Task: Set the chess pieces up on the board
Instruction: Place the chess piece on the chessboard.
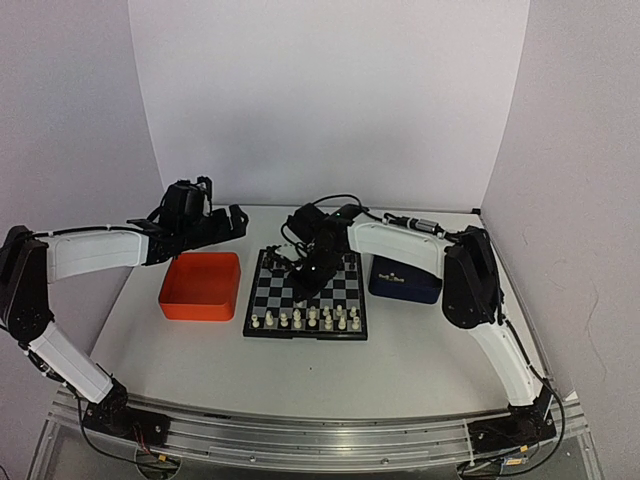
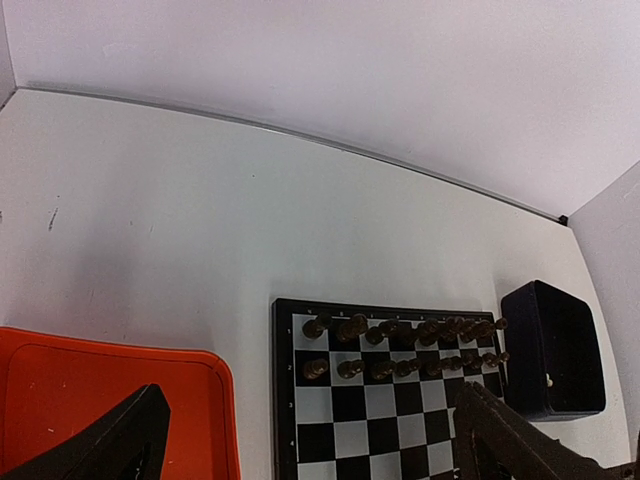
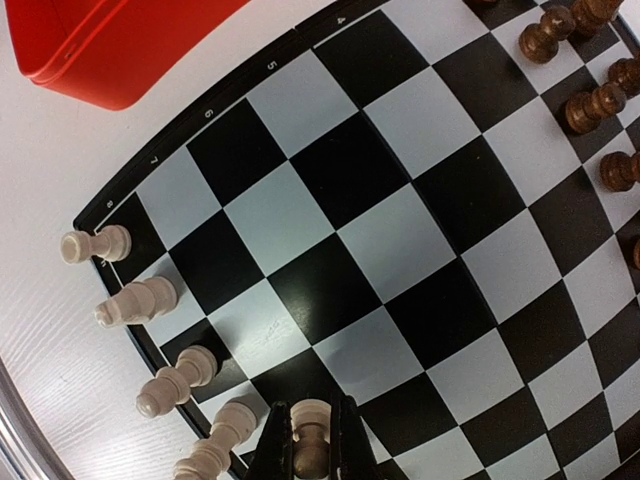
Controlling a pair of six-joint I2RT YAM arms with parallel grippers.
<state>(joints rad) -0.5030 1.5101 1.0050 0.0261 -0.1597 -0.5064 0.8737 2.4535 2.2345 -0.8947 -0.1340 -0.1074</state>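
Right gripper point(image 3: 312, 425): pinching one tiny cream-white chess piece point(image 3: 310, 455), long axis along the fingers.
Black-and-silver chequered board point(image 3: 330, 290): directly below the held piece.
Left gripper point(image 1: 232, 222): spread wide, farther off.

White numbers 4, 5, 6, 7 and 8 run along the rim of the board point(image 3: 240, 88); the white print on the blue tray point(image 1: 420, 290) is unreadable.

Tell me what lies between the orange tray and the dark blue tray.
The board sits between the orange tray and the dark blue tray in the top external view, cream-white chess pieces along its near edge.
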